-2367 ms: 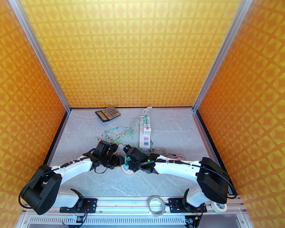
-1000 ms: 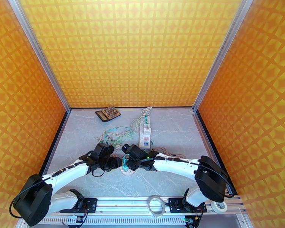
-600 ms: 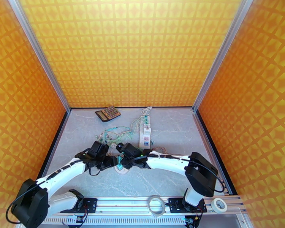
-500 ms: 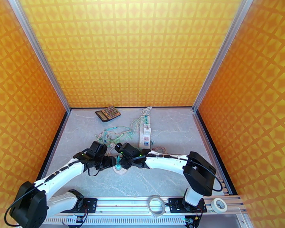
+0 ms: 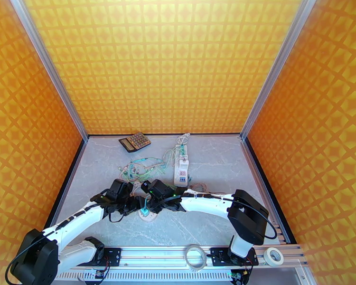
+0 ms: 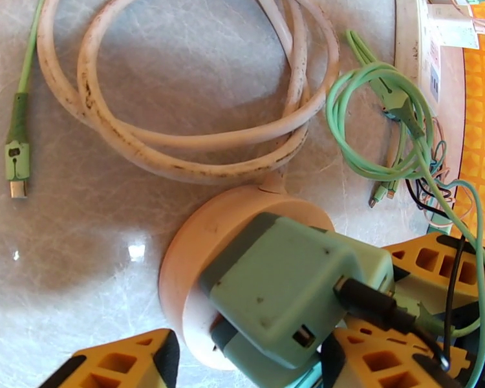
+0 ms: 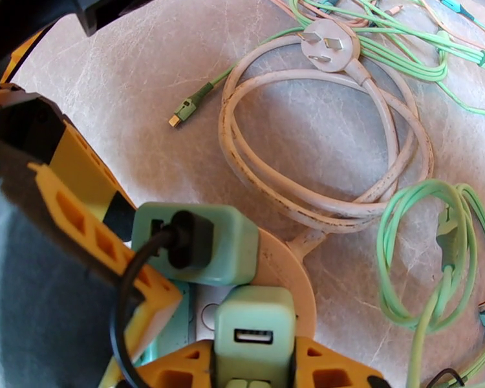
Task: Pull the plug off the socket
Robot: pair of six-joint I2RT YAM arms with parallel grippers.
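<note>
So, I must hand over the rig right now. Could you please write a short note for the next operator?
Left gripper: its fingers sit on either side of the round socket; I cannot tell whether they clamp it.
Right gripper: shut on the green USB adapter, which looks seated in the socket.
A second green adapter with a black cable is also plugged in.
Done: both arms are in position and the plug is gripped.
Left: hold the socket down and pull the adapter straight out.

socket (image 7: 286, 269) mostly hidden under plug (image 7: 252, 331); power strip (image 6: 430, 59) cropped
</note>
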